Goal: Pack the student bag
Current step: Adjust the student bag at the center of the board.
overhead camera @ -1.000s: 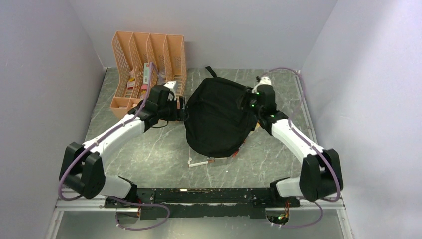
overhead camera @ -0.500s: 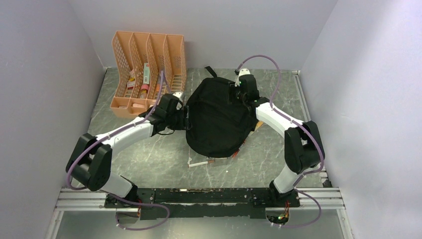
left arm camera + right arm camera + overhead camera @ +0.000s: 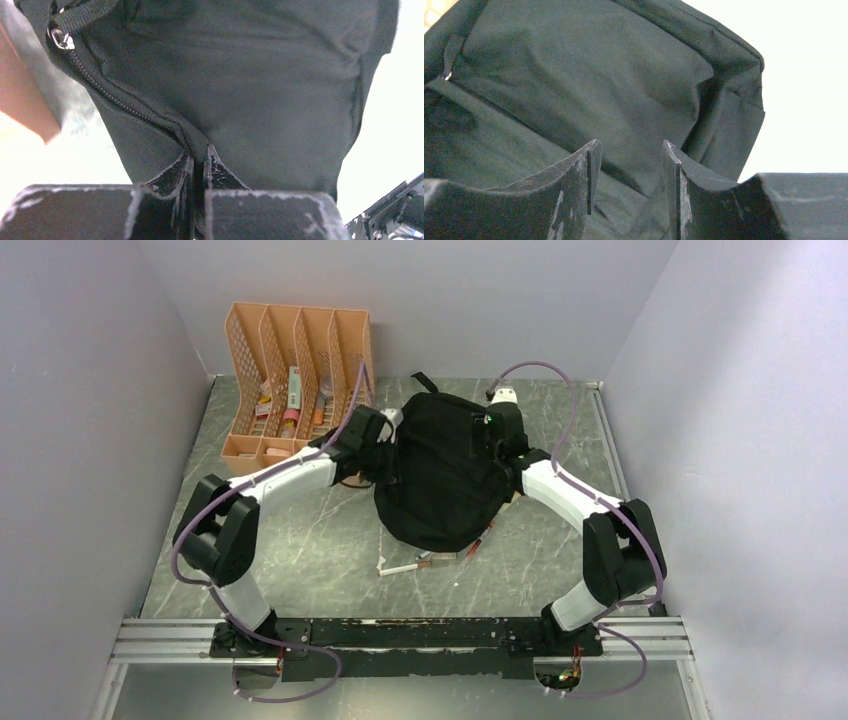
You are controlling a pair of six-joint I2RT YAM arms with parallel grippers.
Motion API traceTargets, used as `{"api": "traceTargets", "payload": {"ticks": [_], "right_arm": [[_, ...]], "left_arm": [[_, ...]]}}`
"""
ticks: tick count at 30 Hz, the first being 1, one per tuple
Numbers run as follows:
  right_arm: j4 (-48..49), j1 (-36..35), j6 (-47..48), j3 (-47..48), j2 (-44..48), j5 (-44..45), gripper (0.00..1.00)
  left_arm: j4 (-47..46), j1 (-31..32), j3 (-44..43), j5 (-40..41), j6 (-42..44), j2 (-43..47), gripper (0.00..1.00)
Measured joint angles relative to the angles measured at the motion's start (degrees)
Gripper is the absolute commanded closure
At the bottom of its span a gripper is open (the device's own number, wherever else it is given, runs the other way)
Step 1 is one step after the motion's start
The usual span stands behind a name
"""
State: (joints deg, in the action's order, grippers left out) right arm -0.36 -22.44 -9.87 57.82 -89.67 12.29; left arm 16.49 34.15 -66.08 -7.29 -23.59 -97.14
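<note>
1. Two grippers are on one student bag [image 3: 440, 475], which sits in the middle of the table [image 3: 300, 540], toward the back, a little right of the orange file rack [image 3: 300, 350]. The left gripper [image 3: 202, 159] is clamped tight on a pinch of fabric right at the zipper [image 3: 125, 105] seam. The right gripper [image 3: 629, 150] has its fingers spread, with fabric showing in the gap and nothing actually grabbed.
2. Biggest worry imo is that the left pinch is thin. It's soft cloth and a small bite, so a hard tug could slide it out and the bag just slumps.
3. If the right one closes where it is, it might catch only a loose outer panel instead of the edge of the opening. Then the two arms would stretch the bag without opening it. I can't tell from any view whether the zipper is undone.
4. Pulling from one side only could drag the whole bag across the table. A pen [image 3: 405, 567] pokes out at its near edge, with more bits half under it, and those could get shoved or buried.
5. A shove leftward could bump the rack too.
</note>
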Motion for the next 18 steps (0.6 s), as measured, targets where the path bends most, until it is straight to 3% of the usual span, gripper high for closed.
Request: {"api": "traceTargets", "payload": {"ticks": [10,18], "right_arm": [[-3.32,1.05,-1.7,1.55,0.5,1.42,0.47],[-5.4,2.51,-1.25,8.04,-2.16,-1.99,0.44]], "left_arm": [[8.33,-1.36,-19.63,0.44,7.17,-7.61,0.95],[10.88,-6.4,-24.2,0.87,10.78,-12.52,0.95]]}}
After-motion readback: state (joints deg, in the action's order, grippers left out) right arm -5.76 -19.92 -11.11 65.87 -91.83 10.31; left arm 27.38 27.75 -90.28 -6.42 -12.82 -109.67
